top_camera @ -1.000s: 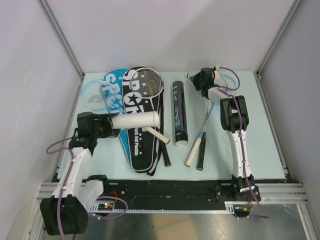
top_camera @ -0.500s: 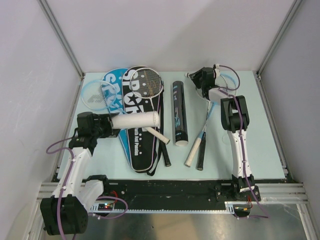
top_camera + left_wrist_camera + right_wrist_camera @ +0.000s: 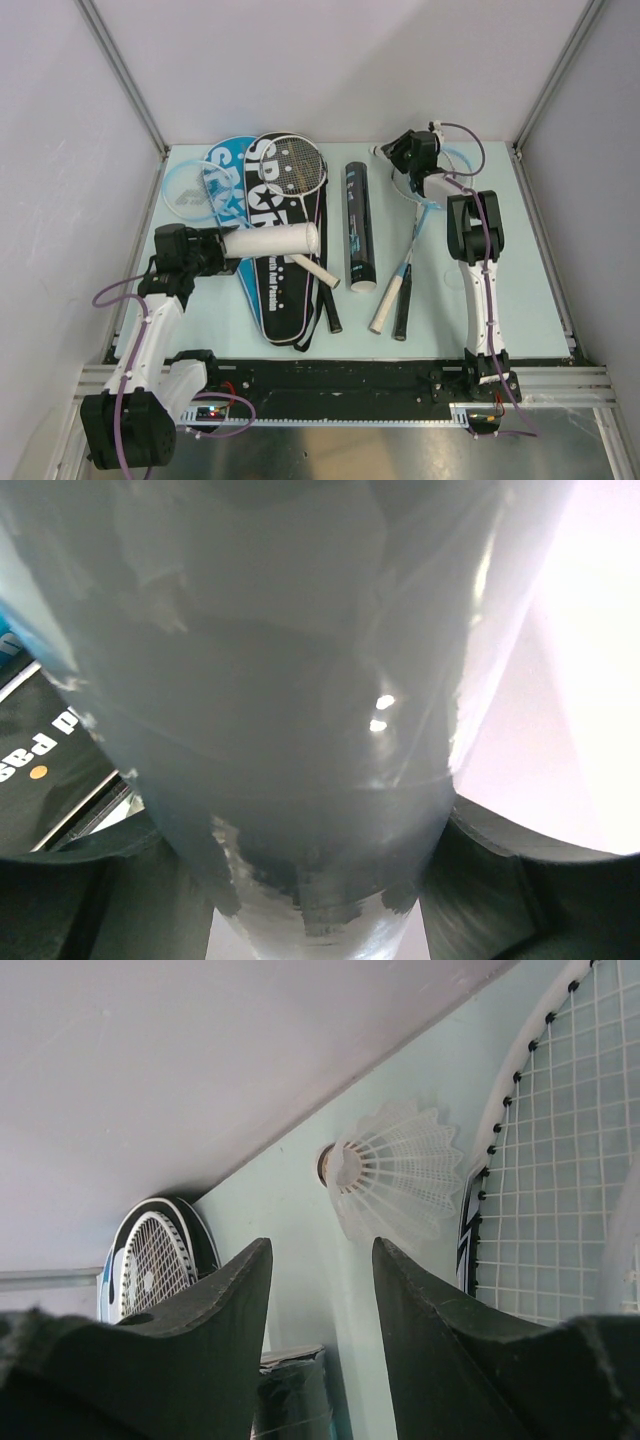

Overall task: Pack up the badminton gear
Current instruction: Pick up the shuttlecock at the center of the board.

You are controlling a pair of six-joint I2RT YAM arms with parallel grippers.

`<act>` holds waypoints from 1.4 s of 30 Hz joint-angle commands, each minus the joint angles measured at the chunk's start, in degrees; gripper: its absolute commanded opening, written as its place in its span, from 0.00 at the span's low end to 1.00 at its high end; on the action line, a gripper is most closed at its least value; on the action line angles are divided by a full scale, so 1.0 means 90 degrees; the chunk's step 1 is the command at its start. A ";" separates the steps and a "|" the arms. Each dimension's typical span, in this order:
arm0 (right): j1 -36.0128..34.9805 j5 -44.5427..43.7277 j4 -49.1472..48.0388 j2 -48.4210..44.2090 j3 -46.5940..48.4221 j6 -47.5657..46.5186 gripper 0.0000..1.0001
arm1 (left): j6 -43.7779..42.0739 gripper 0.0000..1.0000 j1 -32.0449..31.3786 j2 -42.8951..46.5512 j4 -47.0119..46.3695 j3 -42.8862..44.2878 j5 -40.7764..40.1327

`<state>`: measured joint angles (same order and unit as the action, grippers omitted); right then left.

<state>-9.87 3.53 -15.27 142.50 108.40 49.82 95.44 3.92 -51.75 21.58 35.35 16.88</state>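
The white cylindrical tube (image 3: 272,240) is held level over the black "SPORT" racket cover (image 3: 278,295) at the left of the pale green bench (image 3: 525,300), its left end clamped in the left claw (image 3: 225,248). At the back, just right of the middle, a white feather shuttlecock (image 3: 395,1175) lies on the bench just beside a white-strung racket head (image 3: 570,1160). The right claw (image 3: 320,1250) points at it from close by, jaws apart and empty. A black tube (image 3: 358,225) lies mid-bench.
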 commanded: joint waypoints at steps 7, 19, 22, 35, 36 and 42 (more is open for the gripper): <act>0.0120 0.0048 -0.0051 -0.0587 -0.0003 -0.0385 0.50 | -0.0101 0.26 0.0058 0.0013 -0.0265 0.0264 0.0192; 0.0124 0.0101 -0.0040 -0.0176 0.0200 -0.0109 0.49 | -0.0092 0.25 0.0055 -0.0001 -0.0267 0.0273 0.0182; 0.0116 0.0170 -0.0028 0.0015 0.0330 0.0001 0.48 | -0.0087 0.25 0.0054 -0.0011 -0.0262 0.0291 0.0167; 0.0054 0.0466 -0.0666 0.0638 0.0735 0.0243 0.20 | -0.0125 0.25 0.0065 -0.0120 -0.0264 0.0328 0.0112; 0.0063 0.0535 -0.0906 0.0645 0.0703 0.0210 0.15 | -0.0135 0.25 0.0069 -0.0139 -0.0267 0.0329 0.0099; 0.0174 0.1083 -0.1972 0.0310 0.0377 -0.0145 0.00 | -0.0105 0.24 0.0084 -0.0091 -0.0261 0.0277 0.0012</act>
<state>-8.91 9.06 -23.07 147.85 112.22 51.16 95.37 3.95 -53.25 21.56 35.38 16.82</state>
